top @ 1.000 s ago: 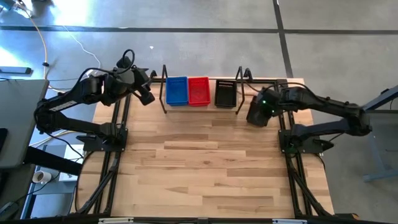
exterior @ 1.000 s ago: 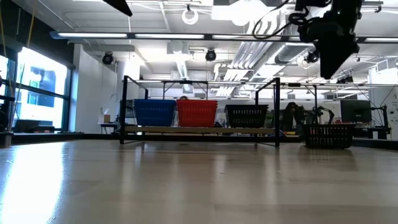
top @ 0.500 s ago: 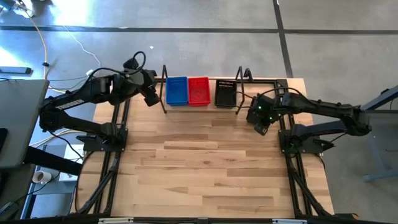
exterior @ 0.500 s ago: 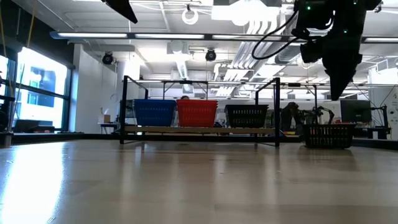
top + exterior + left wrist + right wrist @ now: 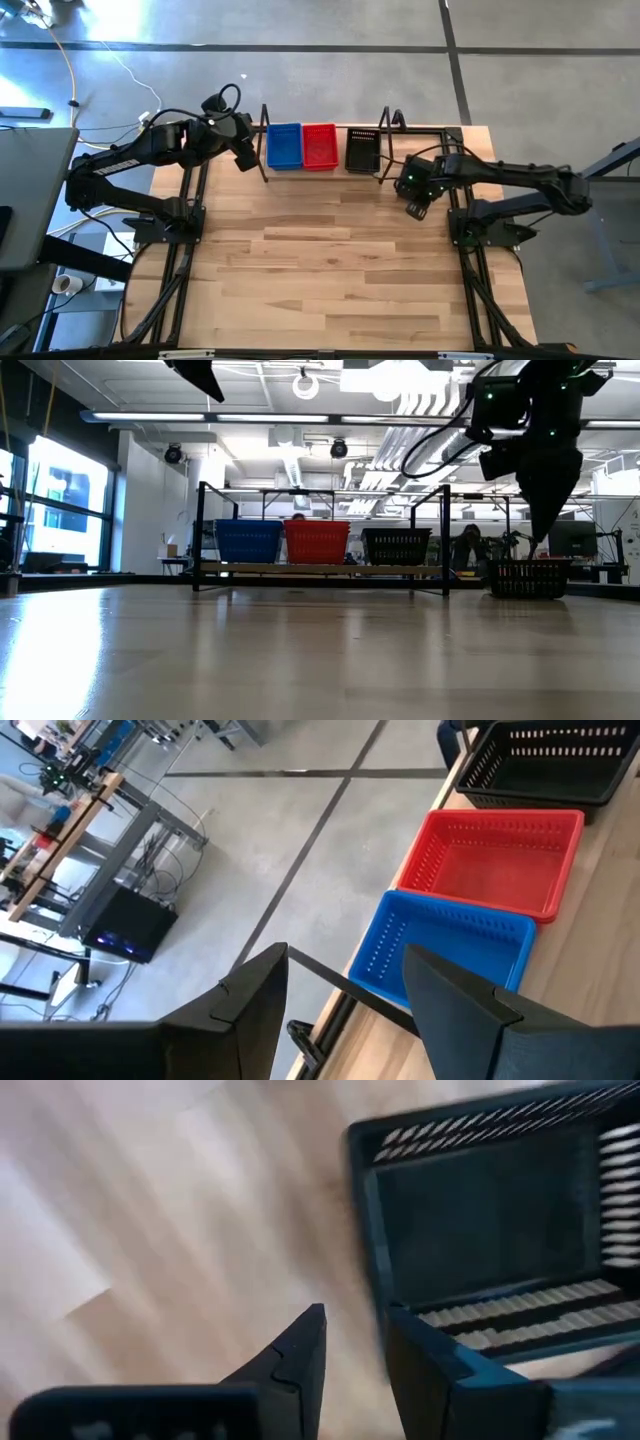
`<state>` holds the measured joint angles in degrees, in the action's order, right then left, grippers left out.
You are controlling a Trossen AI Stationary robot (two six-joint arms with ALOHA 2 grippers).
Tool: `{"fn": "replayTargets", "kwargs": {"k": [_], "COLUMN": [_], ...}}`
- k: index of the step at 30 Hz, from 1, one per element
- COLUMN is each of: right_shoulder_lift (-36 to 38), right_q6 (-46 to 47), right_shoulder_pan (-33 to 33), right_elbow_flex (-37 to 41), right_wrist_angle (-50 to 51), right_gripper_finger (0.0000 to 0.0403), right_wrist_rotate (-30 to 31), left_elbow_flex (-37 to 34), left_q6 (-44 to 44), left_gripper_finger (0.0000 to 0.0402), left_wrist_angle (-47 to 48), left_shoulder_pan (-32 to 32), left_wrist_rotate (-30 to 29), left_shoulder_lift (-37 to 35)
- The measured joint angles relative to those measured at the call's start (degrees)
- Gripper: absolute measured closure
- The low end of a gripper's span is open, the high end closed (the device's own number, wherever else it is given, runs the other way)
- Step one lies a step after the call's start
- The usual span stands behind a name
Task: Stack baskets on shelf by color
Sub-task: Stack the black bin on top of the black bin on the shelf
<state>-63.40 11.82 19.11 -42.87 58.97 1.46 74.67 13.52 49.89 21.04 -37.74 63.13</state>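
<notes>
Right gripper [image 5: 547,525] poised above loose black basket [image 5: 529,577] at tabletop's far right edge, jaws parted, straddling rim; seat wall fully before clenching. Left gripper [image 5: 243,157] released, near blue basket [image 5: 284,146].

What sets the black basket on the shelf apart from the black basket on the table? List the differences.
Place: the shelf black basket sits on the shelf; the loose black basket sits on the table, outside the uprights.
Company: the shelf one stands beside the red basket; the loose one stands alone.
Attention: the open right gripper hangs just above the loose one, none at the shelf one.
Both are black, perforated, upright.
</notes>
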Motion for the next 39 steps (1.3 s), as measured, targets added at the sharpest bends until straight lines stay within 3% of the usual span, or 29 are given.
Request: {"fn": "replayTargets", "kwargs": {"k": [3, 5, 8, 12, 17, 31, 37, 39], "right_shoulder_lift": [-1.1, -2.1, -4.1, -6.0, -8.0, -16.2, -17.2, -16.9], "right_q6": [-0.9, -2.5, -3.0, -5.7, -6.5, -6.3, -4.4, -3.7], "right_shoulder_pan": [-0.1, 0.3, 0.8, 0.8, 0.8, 0.8, 0.8, 0.7], "right_elbow_flex": [0.0, 0.0, 0.0, 0.0, 0.0, 0.0, 0.0, 0.0], "right_wrist_angle": [-1.6, -1.7, -1.5, -1.8, -2.8, -4.8, -4.5, -4.4], "right_gripper_finger": [0.0315, 0.0305, 0.0276, 0.0239, 0.0232, 0.0286, 0.0386, 0.0392], "right_wrist_rotate": [3.8, 2.7, 0.3, 5.3, 2.5, 3.8, 2.0, 1.5], "left_elbow_flex": [0.0, 0.0, 0.0, 0.0, 0.0, 0.0, 0.0, 0.0], "left_q6": [0.1, 0.0, -0.1, -0.1, 0.1, 0.1, 0.1, 0.1], "left_gripper_finger": [0.0213, 0.0213, 0.0213, 0.0213, 0.0213, 0.0213, 0.0213, 0.0213], "left_wrist_angle": [0.0, 0.0, 0.0, 0.0, 0.0, 1.0, 2.4, 2.7], "left_shoulder_pan": [0.0, 0.0, 0.0, 0.0, 0.0, 0.0, 0.0, 0.0], "left_wrist_rotate": [-0.2, -0.2, -0.2, -0.2, -0.2, -0.2, -0.2, -0.2], "left_shoulder_lift": [0.0, 0.0, 0.0, 0.0, 0.0, 0.0, 0.0, 0.0]}}
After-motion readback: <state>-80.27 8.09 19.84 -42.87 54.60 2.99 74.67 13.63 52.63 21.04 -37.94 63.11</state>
